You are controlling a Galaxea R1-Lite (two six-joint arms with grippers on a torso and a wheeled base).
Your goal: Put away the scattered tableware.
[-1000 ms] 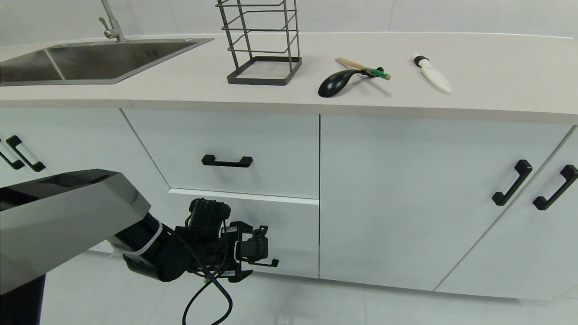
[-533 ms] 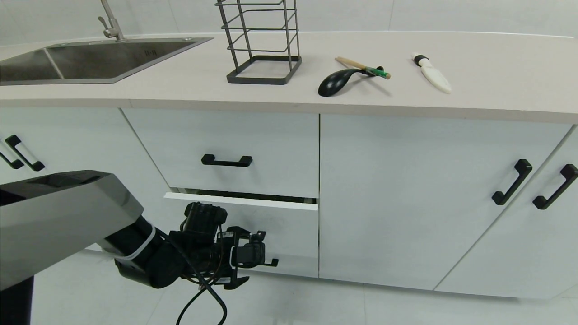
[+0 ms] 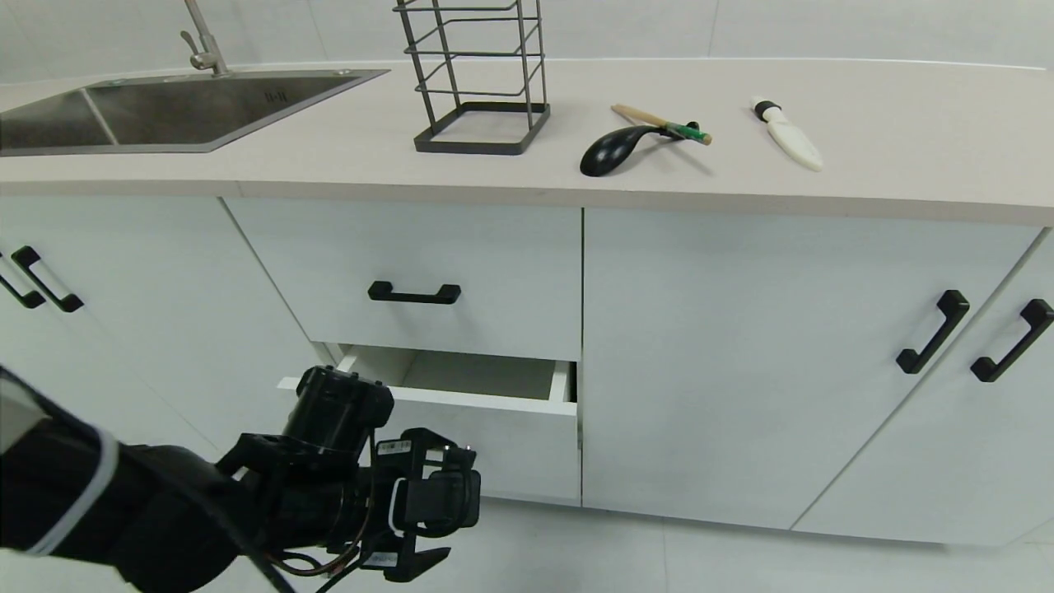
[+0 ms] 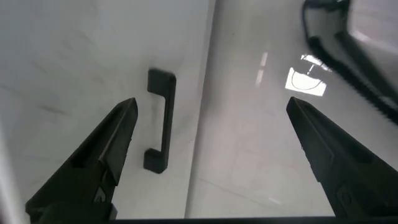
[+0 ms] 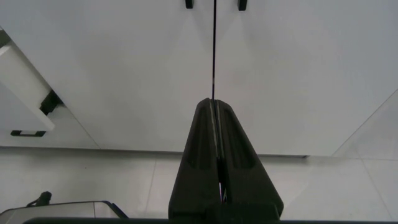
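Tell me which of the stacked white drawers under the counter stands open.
The lower white drawer, pulled out with its inside showing; the upper white drawer above it sits flush and shut.

**Three cameras on one run of cabinets**

The head camera sits high and looks forward and down over the counter (image 3: 906, 123), taking in its front edge, the sink (image 3: 165, 107) at its left end, and the cabinet fronts (image 3: 725, 354) below, down to the floor (image 3: 741, 560). The left wrist camera rides low and close, looking out through the wide-open left gripper (image 4: 211, 106) at the face of the lower drawer (image 4: 74, 74) and its handle (image 4: 161, 121). The right wrist camera sits low and farther back, looking past the pressed-together right gripper (image 5: 213, 102) straight at the seam between two cabinet doors (image 5: 298, 68). All three views share the lower drawer; the head and right wrist views also share those doors.
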